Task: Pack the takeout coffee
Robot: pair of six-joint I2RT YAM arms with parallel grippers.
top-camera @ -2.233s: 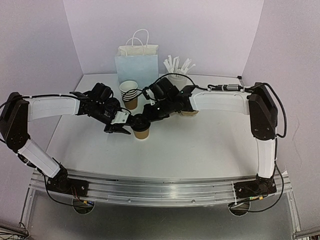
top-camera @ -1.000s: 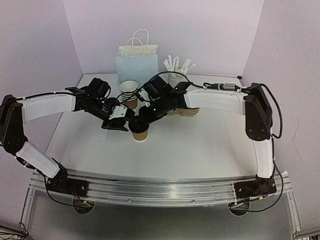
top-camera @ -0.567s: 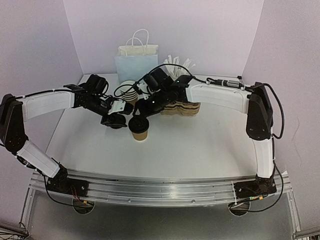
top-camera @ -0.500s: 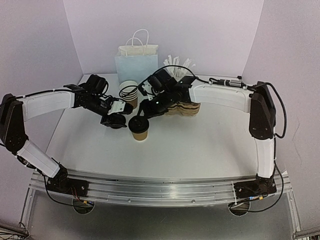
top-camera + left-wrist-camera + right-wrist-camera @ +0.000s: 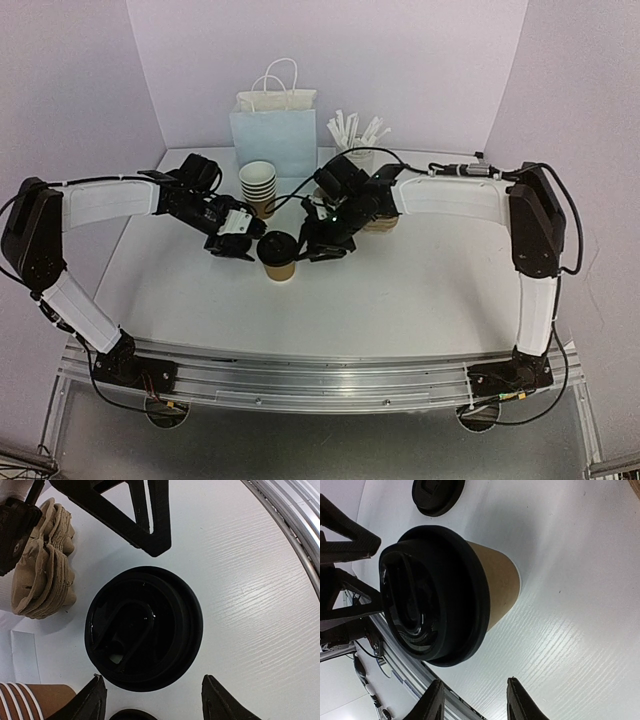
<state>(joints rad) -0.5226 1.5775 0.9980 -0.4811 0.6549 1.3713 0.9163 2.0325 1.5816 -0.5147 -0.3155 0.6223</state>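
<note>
Right fingers (image 5: pixel 434 701) now clear of lidded cup (image 5: pixel 280 254)

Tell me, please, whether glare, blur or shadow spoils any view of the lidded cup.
Top view: even light, soft shadows, cup sharp. Left wrist view: lid crisp, with small glints. Right wrist view: cup close and sideways, its lid dark but glossy, its raised shape clear.

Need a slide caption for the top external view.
Lidded kraft cup stands between the open left tool and right tool; cup stack and paper bag behind.
</note>
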